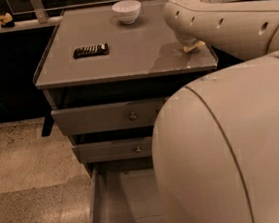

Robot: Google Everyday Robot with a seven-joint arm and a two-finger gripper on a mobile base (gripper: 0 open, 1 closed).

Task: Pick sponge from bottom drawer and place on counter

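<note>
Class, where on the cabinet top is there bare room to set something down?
Free: middle and front of the counter, between the dark bar and the arm; the left rear, beside the white bowl. Crowded: the right edge, under the arm; the gripper is hidden behind it.

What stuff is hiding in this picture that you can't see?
The gripper: not visible in the camera view; the arm hides it on the right, jaws too.
The bottom drawer: its right side sits behind the robot's body; the bottom edge cuts its front.
The sponge: possibly the tan bit under the arm on the counter; too covered to tell.
</note>
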